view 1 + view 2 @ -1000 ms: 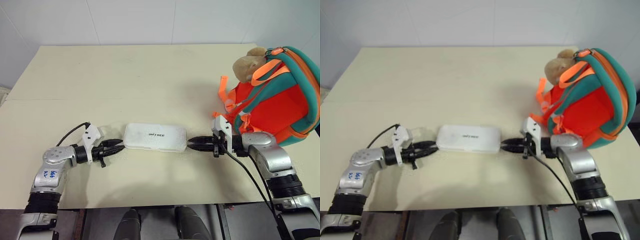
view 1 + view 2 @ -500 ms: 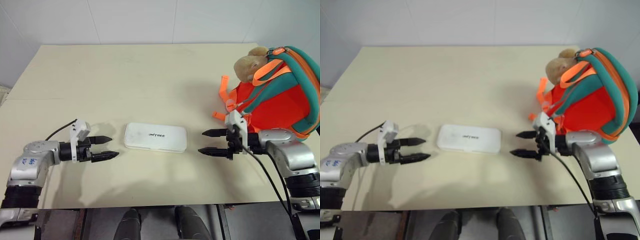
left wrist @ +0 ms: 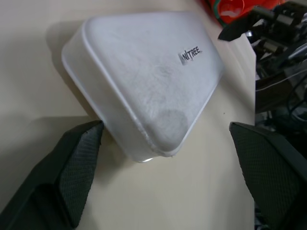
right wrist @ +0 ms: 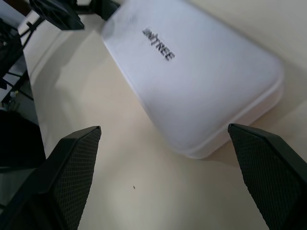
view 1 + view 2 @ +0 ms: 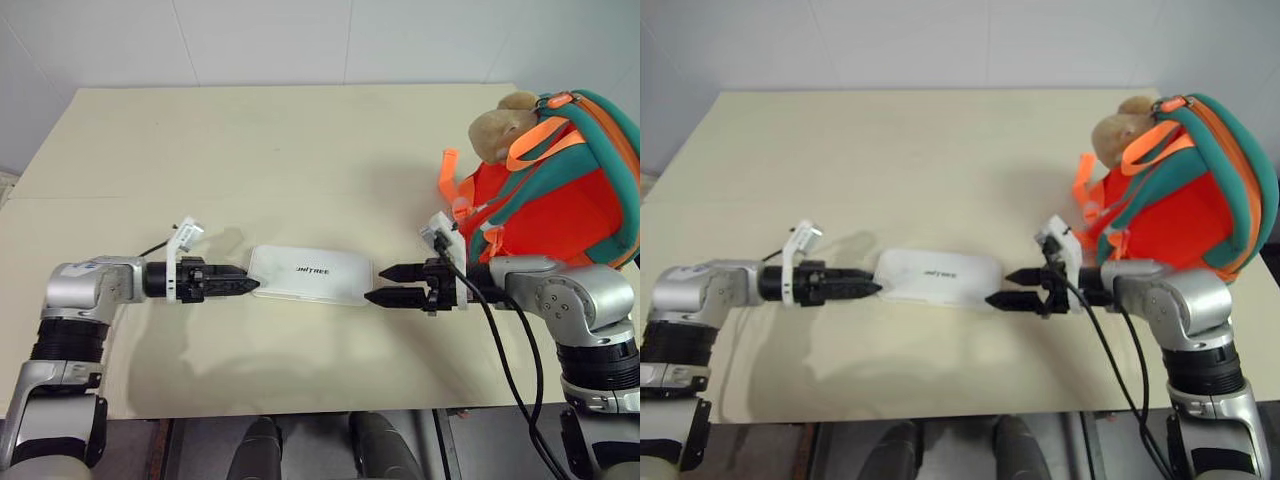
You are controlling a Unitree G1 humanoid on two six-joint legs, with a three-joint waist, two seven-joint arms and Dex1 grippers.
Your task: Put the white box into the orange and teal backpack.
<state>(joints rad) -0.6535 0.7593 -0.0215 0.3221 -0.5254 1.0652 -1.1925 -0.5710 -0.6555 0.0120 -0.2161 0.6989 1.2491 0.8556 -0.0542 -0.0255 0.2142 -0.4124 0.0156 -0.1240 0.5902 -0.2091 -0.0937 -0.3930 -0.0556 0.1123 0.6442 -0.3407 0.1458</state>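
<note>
The white box [image 5: 310, 273] lies flat on the table, lettering up, between my two grippers. My left gripper [image 5: 250, 284] is open and points at the box's left end; in the left wrist view its fingers [image 3: 79, 160] stand wide on either side of that end [image 3: 144, 86]. From the other side, my right gripper [image 5: 378, 284] is open with its fingertips at the box's right end, which its fingers [image 4: 72, 163] straddle. The orange and teal backpack [image 5: 560, 195] stands upright at the table's right edge, behind my right arm, with a tan plush toy [image 5: 497, 125] on top.
The beige table [image 5: 250, 150] stretches bare behind the box up to a white wall. Its front edge runs just below my arms. Cables hang from both wrists, and orange strap ends [image 5: 447, 175] trail from the backpack toward my right gripper.
Both grippers, shut against the box ends a second ago, opened and drew back. They have since rolled and come in again, open, to the ends. The box has not moved.
</note>
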